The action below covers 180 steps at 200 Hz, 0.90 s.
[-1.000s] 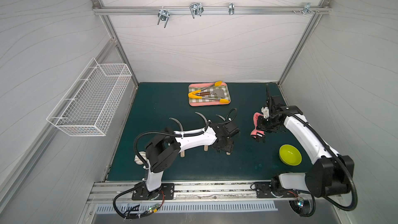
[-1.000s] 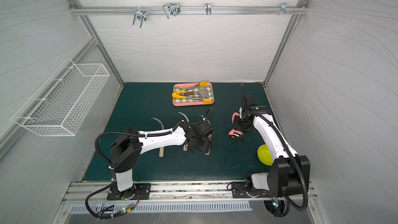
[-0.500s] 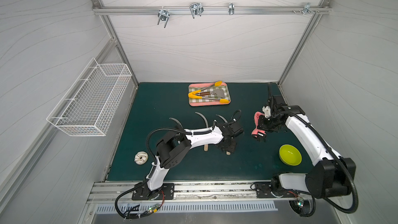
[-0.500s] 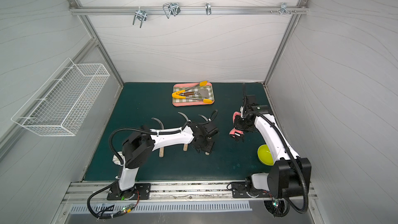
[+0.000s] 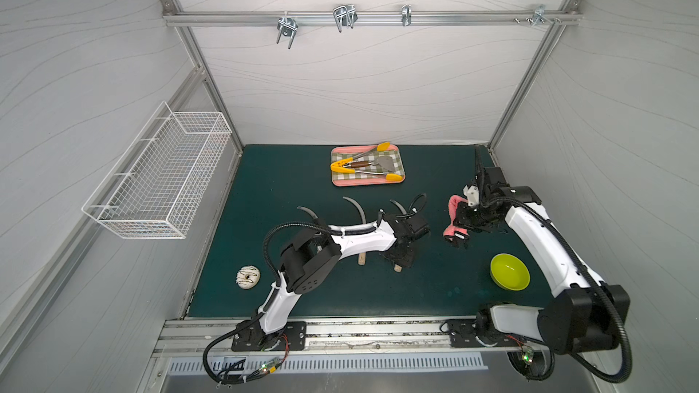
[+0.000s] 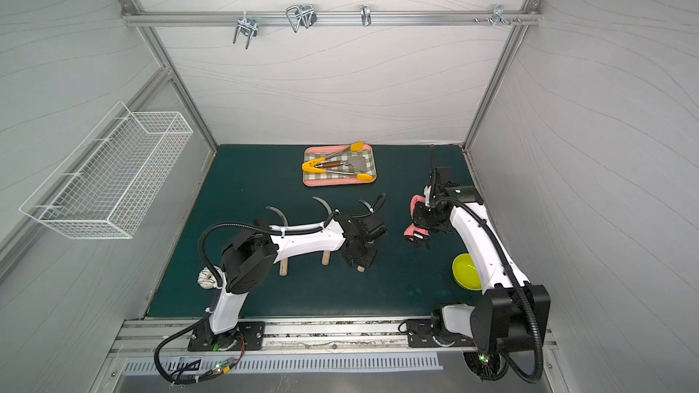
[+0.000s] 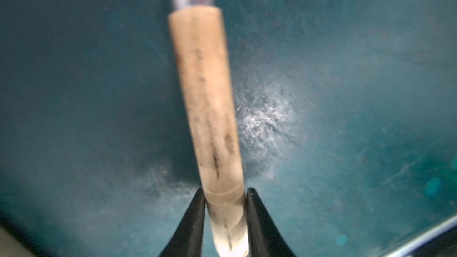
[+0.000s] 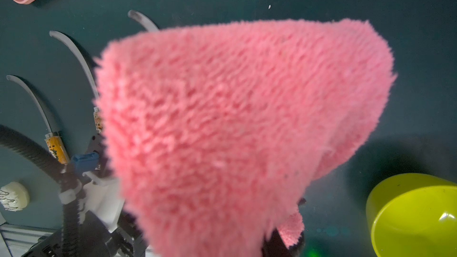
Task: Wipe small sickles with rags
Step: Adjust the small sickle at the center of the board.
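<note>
White wire basket (image 5: pixel 159 179) on the left wall; beside the mat's (image 5: pixel 264 183) left edge, a white iced doughnut (image 5: pixel 248 277) with dark stripes.

On the dark green mat, three small sickles lie side by side, thin curved grey blades pointing to the back wall. The leftmost sickle (image 5: pixel 308 213) and the middle sickle (image 5: pixel 355 206) each carry a dark-orange label band (image 8: pixel 56 149) below the ferrule; I cannot read the print. My left arm lies low across their handles, elbow raised, wrist bent down.

The rightmost sickle (image 7: pixel 205 100) has a pale, dark-flecked wooden handle with a metal ferrule. The left gripper (image 7: pixel 225 194) has both black fingers (image 7: pixel 195 218) pressed against the handle near its butt end: clamped on it.

Behind, a pink-rimmed checked tray (image 5: pixel 368 183) holds yellow-tipped tongs (image 5: pixel 342 165) and a brown-handled spatula (image 5: pixel 382 162).

To the right, the rag (image 8: pixel 235 119), pink and fuzzy, hangs draped from the right gripper (image 5: pixel 459 238) above the mat, apart from the sickles. The cloth hides the jaws; they pinch it. The right arm arches over a lime-green bowl (image 5: pixel 509 272).
</note>
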Motion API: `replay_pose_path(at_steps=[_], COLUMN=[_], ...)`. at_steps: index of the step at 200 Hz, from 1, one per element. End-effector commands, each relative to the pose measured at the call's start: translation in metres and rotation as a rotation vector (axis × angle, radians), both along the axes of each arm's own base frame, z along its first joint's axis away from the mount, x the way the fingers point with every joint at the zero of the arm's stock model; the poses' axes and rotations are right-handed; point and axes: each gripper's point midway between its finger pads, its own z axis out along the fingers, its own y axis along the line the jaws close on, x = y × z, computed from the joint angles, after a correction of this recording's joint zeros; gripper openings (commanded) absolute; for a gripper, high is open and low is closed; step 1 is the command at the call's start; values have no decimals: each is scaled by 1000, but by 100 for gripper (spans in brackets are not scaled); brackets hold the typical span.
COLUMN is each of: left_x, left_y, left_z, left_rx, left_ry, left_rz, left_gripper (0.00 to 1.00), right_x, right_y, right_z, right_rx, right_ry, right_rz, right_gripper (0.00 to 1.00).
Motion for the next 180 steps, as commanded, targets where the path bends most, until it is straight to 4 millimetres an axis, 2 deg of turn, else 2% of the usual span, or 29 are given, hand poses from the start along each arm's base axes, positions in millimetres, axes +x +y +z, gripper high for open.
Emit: replay_pose_path(at_steps=[1, 39, 82, 130, 180], left_x=[2, 2, 7, 15, 17], left_y=[-1, 2, 1, -8, -22], left_z=[-7, -14, -12, -10, -18], left_rx=[37, 59, 57, 39, 13], left_ry=[-8, -8, -46, -108, -102], left_rz=[-24, -39, -96, -219, -269], left_gripper=[29, 27, 23, 24, 27], right_x=[-2, -2, -4, -5, -4], right_y=[-1, 0, 0, -3, -5], right_z=[14, 15, 16, 19, 17], right_rx=[7, 13, 13, 6, 4], right_ry=[-23, -24, -23, -29, -26], right_rz=[10, 12, 10, 4, -4], right_gripper=[22, 23, 23, 23, 24])
